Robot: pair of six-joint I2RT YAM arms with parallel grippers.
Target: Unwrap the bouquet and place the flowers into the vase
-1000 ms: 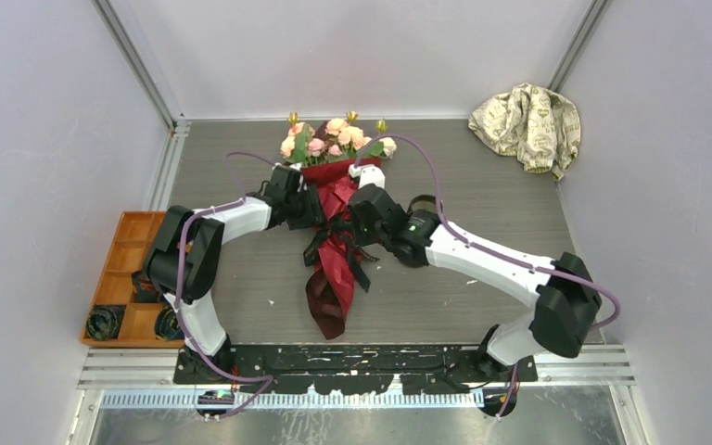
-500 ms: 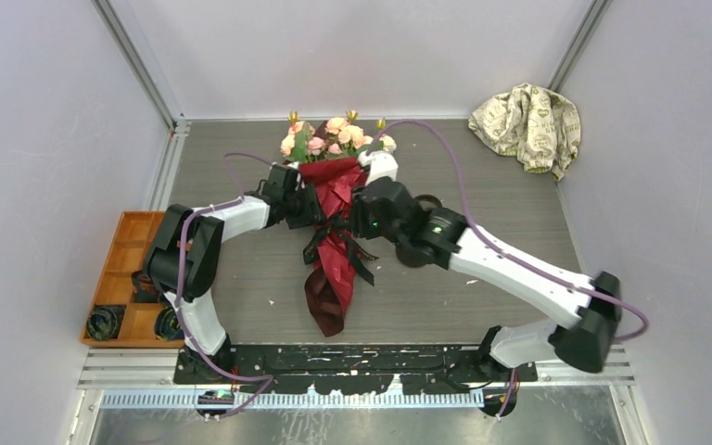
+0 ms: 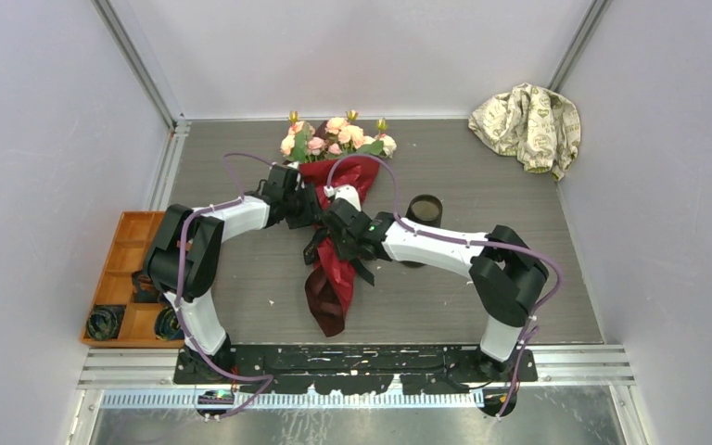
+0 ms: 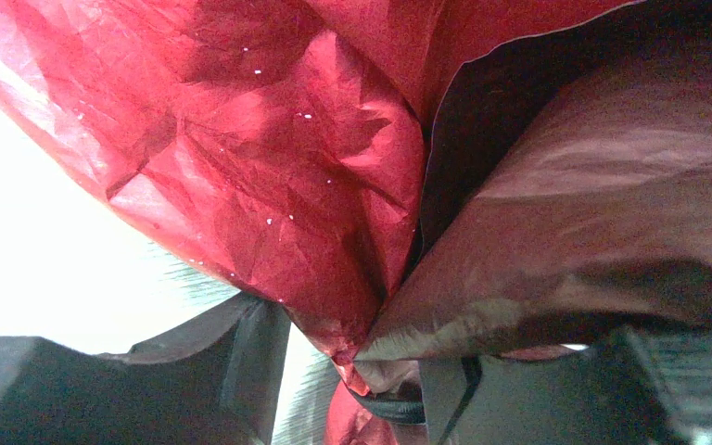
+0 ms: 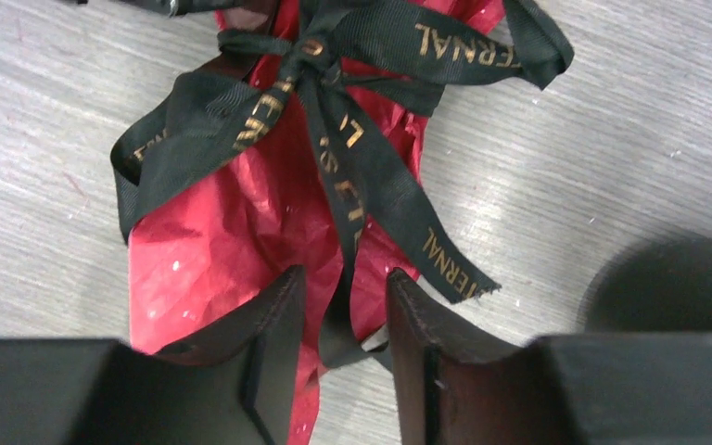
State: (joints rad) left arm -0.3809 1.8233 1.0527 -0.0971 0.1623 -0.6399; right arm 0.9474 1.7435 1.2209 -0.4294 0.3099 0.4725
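shifting left from beside the bow, the right gripper [image 5: 345, 311] now hovers over the black ribbon [image 5: 320, 65] at the waist of the bouquet [image 3: 329, 278], elbow folded in, and the black vase [image 3: 424, 209] stands uncovered right of centre. its fingers stand apart, one ribbon tail running loose between them — nothing is pinched yet. the left gripper [image 4: 352, 348] is pressed into the dark red wrapping paper [image 4: 269, 185] on the bundle's left flank; whether it clamps the fold cannot be told. the flowers [image 3: 338, 137] lie at upper centre, heads toward the back wall, stems still wrapped. the step in hand looks to be undoing the bow: best to close on a free tail well clear of the knot and draw it along its own line while the other arm steadies the bundle — a tug on a loop would likely tighten it. around them, a grey wood-grain table [image 3: 241, 167], a beige patterned cloth [image 3: 528, 120] in the upper right corner, an orange tray [image 3: 139, 215] at the left edge, pale walls [image 3: 362, 56] on three sides.
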